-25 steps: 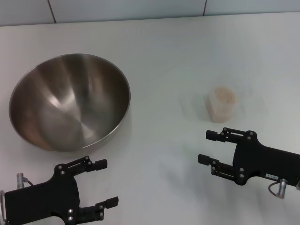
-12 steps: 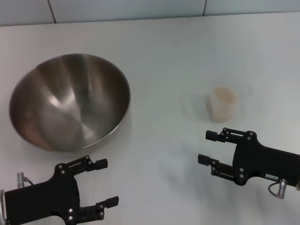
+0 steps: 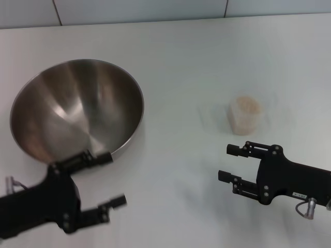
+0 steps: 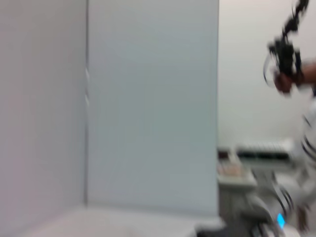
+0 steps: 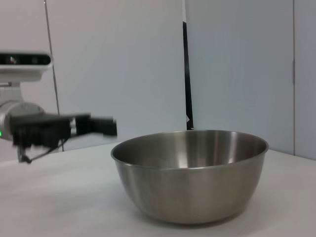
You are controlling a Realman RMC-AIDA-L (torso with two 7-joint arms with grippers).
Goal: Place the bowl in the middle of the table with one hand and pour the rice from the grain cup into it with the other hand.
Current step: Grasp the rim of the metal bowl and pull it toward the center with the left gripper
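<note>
The steel bowl (image 3: 77, 111) sits on the white table (image 3: 181, 62) at the left; it also shows in the right wrist view (image 5: 190, 173). My left gripper (image 3: 111, 178) is open at the bowl's near rim, its upper finger touching or just over the rim. The clear grain cup (image 3: 245, 114) full of rice (image 3: 246, 105) stands upright at the right. My right gripper (image 3: 230, 163) is open and empty, just in front of the cup and apart from it. The left gripper also appears far off in the right wrist view (image 5: 94, 126).
A wall of pale panels (image 3: 155, 10) runs along the table's far edge. The left wrist view shows part of the table, my right arm, and walls, equipment and a person's arm beyond the table.
My left gripper has moved forward and up toward the bowl, its upper finger now reaching the near rim. The right arm, bowl and cup have not moved.
</note>
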